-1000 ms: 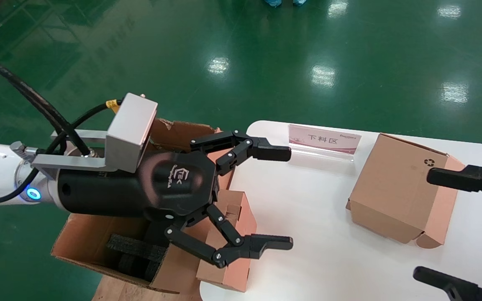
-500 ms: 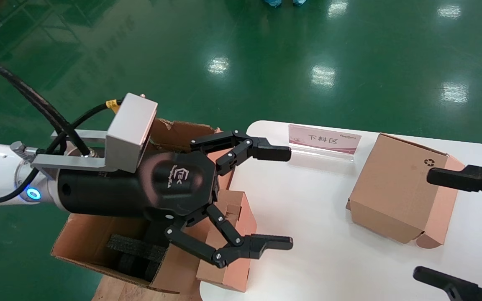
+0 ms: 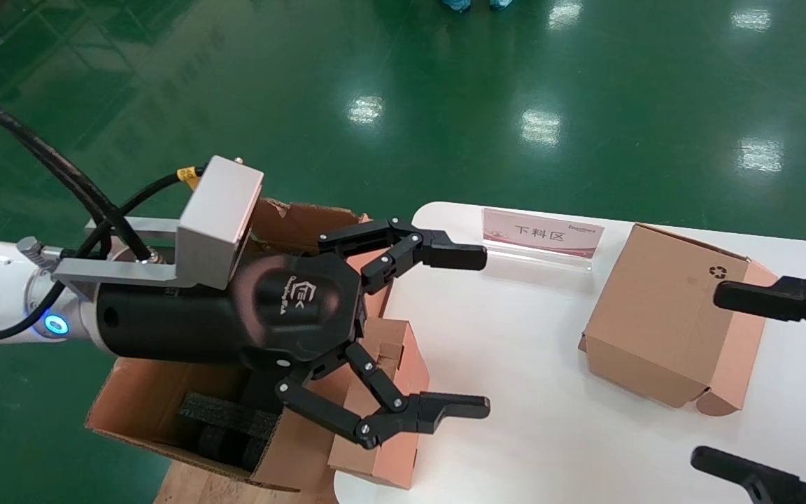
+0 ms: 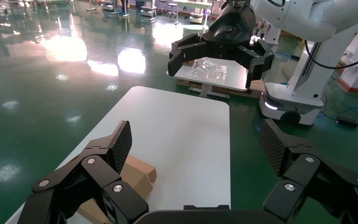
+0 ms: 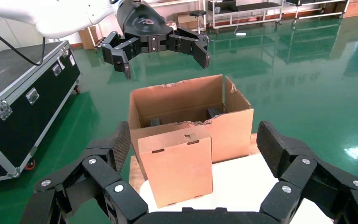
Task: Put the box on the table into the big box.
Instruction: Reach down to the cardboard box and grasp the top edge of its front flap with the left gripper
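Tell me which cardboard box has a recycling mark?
The cube-like box on the table, by the right gripper. The others show none.

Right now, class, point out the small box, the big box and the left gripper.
small box (image 5: 177, 168), right wrist view, front face.
big box (image 5: 235, 128), right wrist view, outer wall.
left gripper (image 3: 476, 332), head view, midway between fingertips.

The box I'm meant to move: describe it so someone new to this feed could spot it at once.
Find the white table; at its left end the big box with torn flaps stands against it. The box stands on that table end, leaning against the carton, under the open left claw. Unlike the cube-like box with a recycling symbol further right, it is flat, plain and slit-tabbed.
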